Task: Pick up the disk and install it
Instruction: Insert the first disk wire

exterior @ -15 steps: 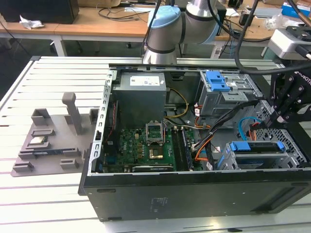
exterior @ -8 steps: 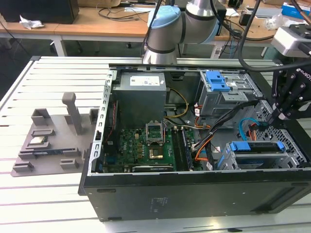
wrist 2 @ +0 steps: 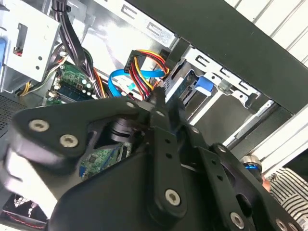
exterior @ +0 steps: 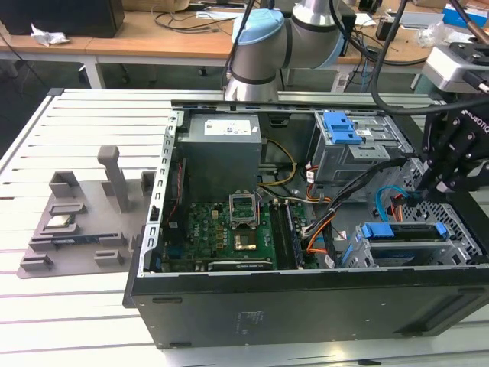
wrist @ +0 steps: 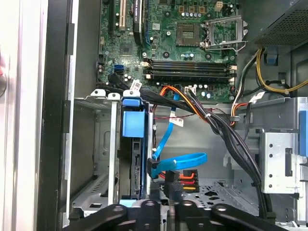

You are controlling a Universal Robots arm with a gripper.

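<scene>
The disk sits on edge inside the lower drive cage of the open computer case, its blue bracket facing up. In the first wrist view the disk's blue tab stands in the cage slot, with the dark drive edge below it. The second wrist view shows the disk's tab between the cage rails. My gripper hovers just above the cage, a little towards the exterior view's right of the disk. Its fingers are slightly apart with nothing between them, and the gripper hangs beside the disk's slot.
A blue data cable and a red-yellow power plug lie loose beside the slot. Black cable bundles cross the case. The upper drive cage with a blue latch, the motherboard and a grey parts tray lie further off.
</scene>
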